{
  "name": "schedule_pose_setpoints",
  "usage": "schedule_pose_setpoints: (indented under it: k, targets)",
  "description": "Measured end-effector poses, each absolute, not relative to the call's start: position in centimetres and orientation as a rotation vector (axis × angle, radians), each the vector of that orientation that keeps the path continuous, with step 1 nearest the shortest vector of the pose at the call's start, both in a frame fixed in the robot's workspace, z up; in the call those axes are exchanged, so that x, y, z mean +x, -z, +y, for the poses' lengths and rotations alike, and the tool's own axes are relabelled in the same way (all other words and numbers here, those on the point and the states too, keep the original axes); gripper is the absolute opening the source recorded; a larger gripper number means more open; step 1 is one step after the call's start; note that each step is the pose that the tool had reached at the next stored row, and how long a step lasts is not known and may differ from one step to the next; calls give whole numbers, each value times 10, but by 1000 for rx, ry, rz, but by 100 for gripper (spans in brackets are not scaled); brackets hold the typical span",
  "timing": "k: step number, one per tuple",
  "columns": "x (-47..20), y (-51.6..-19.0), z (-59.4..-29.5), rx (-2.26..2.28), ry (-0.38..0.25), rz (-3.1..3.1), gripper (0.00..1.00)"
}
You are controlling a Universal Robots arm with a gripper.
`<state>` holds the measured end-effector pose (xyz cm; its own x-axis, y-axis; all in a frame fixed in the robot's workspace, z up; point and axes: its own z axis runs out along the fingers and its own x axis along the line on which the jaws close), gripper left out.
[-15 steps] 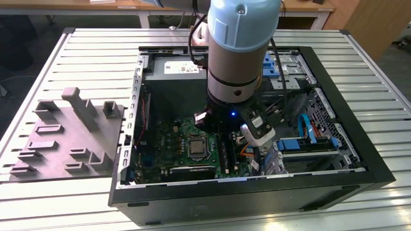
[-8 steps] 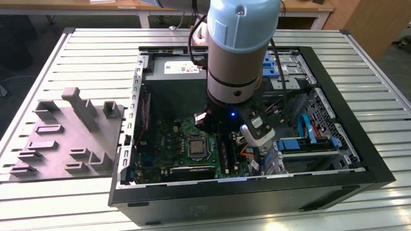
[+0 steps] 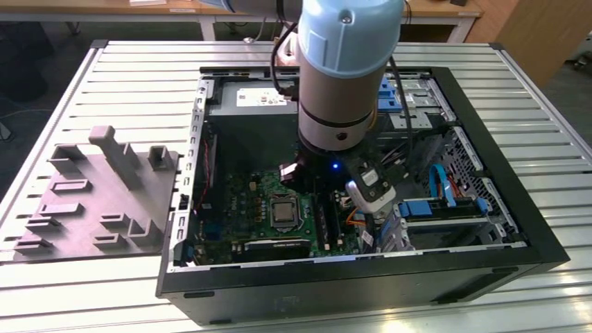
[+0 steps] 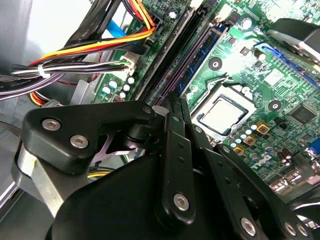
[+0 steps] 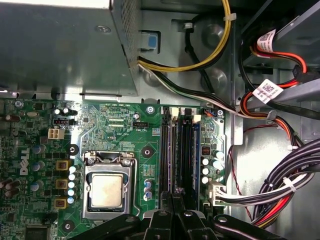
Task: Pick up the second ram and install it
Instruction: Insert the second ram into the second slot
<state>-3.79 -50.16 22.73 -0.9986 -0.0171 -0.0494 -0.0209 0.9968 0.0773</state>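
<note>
My arm (image 3: 342,83) reaches down into the open computer case (image 3: 518,208), over the green motherboard. A thin blue-green stick, the second ram (image 4: 206,49), stands in a black slot near the processor socket (image 4: 222,112). In the first wrist view it shows edge-on as a dark strip (image 5: 165,150). My gripper (image 4: 174,102) is shut, its two black fingers pressed together with no gap showing. Their tips sit low over the near end of the slot row (image 5: 173,197). Whether they touch the stick is hidden.
The grey power-supply box (image 5: 60,45) borders the board. Bundles of coloured cables (image 5: 285,185) run beside the slots on the side away from the socket. Blue drive brackets (image 3: 444,208) fill the case's right in the exterior view. A grey parts fixture (image 3: 102,194) lies on the slatted table at its left.
</note>
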Motion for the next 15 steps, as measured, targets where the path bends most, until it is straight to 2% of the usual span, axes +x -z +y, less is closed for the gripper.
schedule_pose_setpoints:
  k: [15]
  targets:
    - [-38, -227, -502, 13, -119, 3089, 11]
